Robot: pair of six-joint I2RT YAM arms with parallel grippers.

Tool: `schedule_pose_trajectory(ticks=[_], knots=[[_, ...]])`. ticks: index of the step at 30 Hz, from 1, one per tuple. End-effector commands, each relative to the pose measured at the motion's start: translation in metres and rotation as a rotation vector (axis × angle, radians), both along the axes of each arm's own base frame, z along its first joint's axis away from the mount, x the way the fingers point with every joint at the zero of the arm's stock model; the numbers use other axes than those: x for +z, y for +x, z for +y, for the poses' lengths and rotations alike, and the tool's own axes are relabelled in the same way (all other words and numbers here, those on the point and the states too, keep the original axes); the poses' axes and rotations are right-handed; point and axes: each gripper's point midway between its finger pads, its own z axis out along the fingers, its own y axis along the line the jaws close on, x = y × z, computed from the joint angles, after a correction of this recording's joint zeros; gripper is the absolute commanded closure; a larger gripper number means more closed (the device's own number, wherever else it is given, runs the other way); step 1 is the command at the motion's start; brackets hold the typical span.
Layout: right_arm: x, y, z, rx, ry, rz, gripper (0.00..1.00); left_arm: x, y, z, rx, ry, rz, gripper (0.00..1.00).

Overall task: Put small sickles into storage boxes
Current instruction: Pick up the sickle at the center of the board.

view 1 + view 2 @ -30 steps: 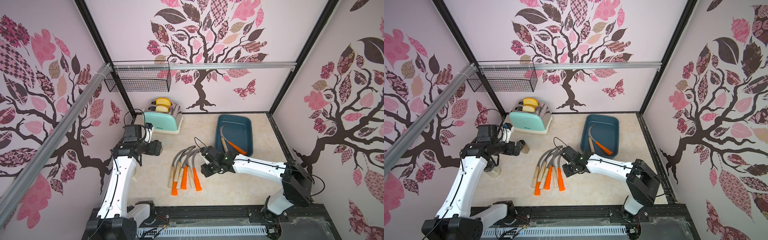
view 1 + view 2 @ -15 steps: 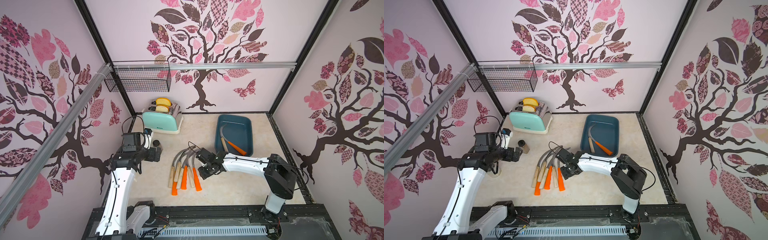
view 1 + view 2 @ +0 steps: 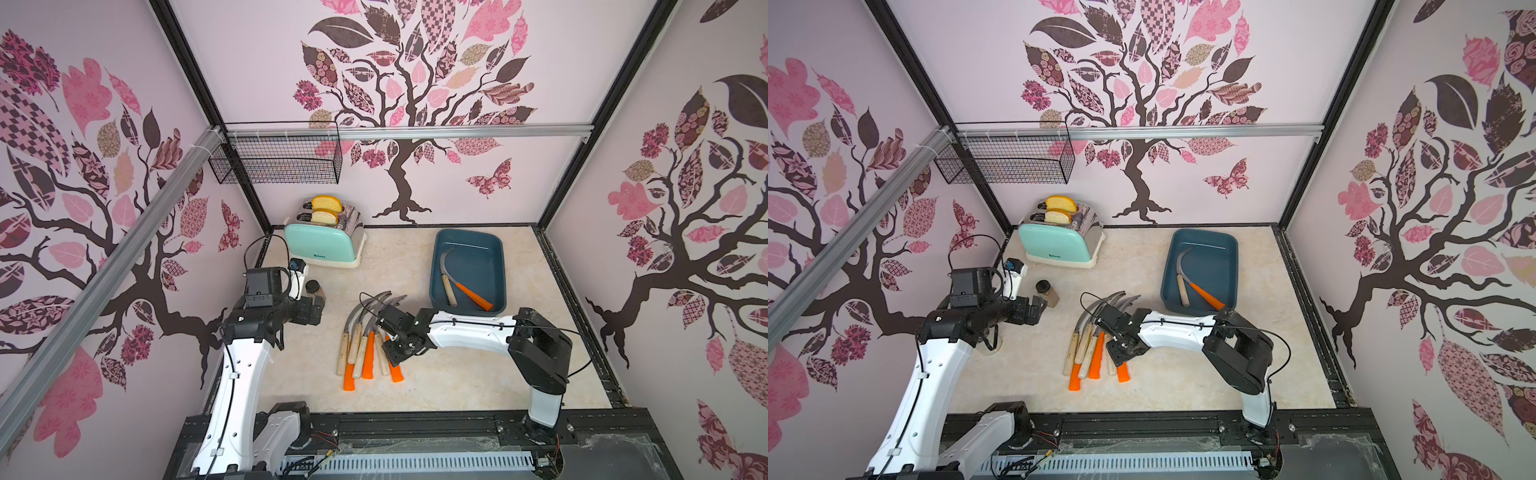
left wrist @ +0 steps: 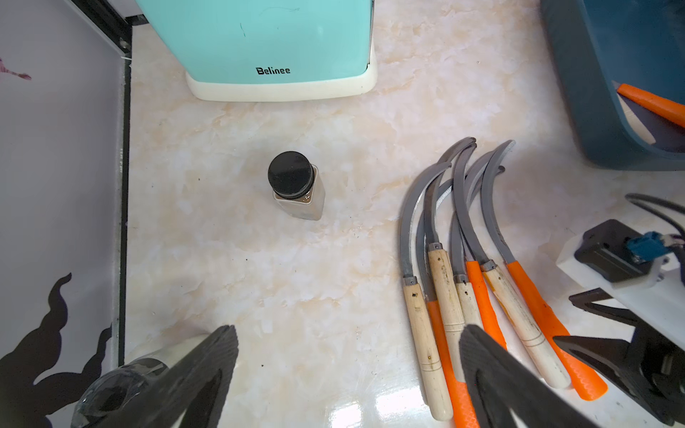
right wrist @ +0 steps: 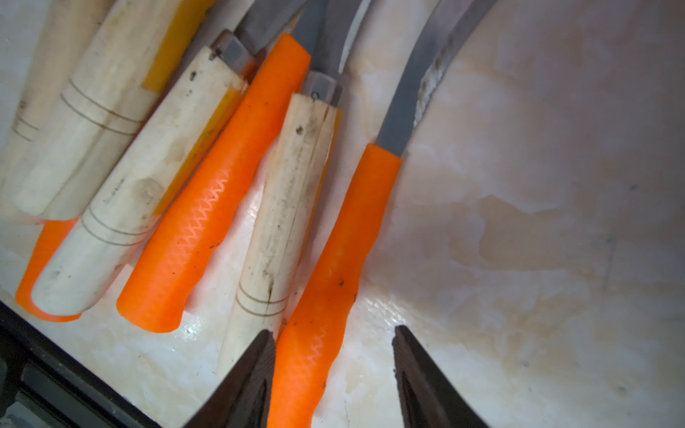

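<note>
In both top views: storage tray (image 3: 478, 266) (image 3: 1212, 266) with two small sickles (image 3: 449, 291) inside, one wood-handled and one orange-handled, touching each other near the tray's front end. Outside the tray, near its front corner: pile of sickles (image 3: 365, 345) (image 3: 1088, 349) flat on the table, blades fanned toward the tray's far end. Right gripper (image 3: 395, 353) (image 3: 1121, 353) low over the edge of the pile nearest the tray. Left gripper (image 3: 316, 309) (image 3: 1034, 311) well apart from the tray, on the far side of the pile, next to a small jar (image 3: 313, 289). In the left wrist view: left gripper (image 4: 348, 333) spread wide, nothing between its fingers (image 4: 218, 355); pile (image 4: 474, 289) with four pale wood and three orange handles, lying between the jar (image 4: 294, 183) and the tray (image 4: 578, 92); an orange handle showing inside the tray. In the right wrist view: right gripper (image 5: 333, 331) parted and straddling the orange-handled sickle (image 5: 344, 241) at the pile's outer edge, one of its fingers (image 5: 255, 370) right against the handle, a clear gap to the other, so not clamped on it; handle flat on the table, a wood handle just beside it.
</note>
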Motion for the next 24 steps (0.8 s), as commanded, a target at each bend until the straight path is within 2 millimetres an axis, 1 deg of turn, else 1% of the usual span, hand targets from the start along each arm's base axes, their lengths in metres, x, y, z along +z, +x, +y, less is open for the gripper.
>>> schedule_pose_trajectory(ticks=[1,4,8,14,17,20,24], knots=[[-0.003,0.003,-0.004,-0.008,-0.041,0.0,0.45,0.0,0.003,-0.005,-0.014,-0.025,-0.014,0.02],[-0.005,0.003,-0.004,-0.013,-0.052,-0.004,0.45,-0.003,0.004,-0.006,-0.015,-0.033,-0.012,0.02],[-0.005,0.002,0.001,-0.002,-0.05,-0.006,0.45,-0.004,0.004,-0.008,-0.019,-0.042,-0.011,0.02],[0.0,0.003,0.007,0.005,-0.052,-0.025,0.45,-0.005,0.003,-0.008,-0.026,-0.032,-0.013,0.02],[-0.003,0.002,0.008,0.009,-0.064,-0.018,0.45,-0.006,0.003,-0.008,-0.028,-0.032,-0.012,0.02],[-0.008,0.002,0.006,0.009,-0.087,-0.017,0.45,-0.005,0.003,-0.009,-0.031,-0.034,-0.017,0.02],[-0.007,0.004,0.002,-0.001,-0.097,-0.034,0.45,-0.004,0.003,-0.009,-0.031,-0.037,-0.02,0.02]])
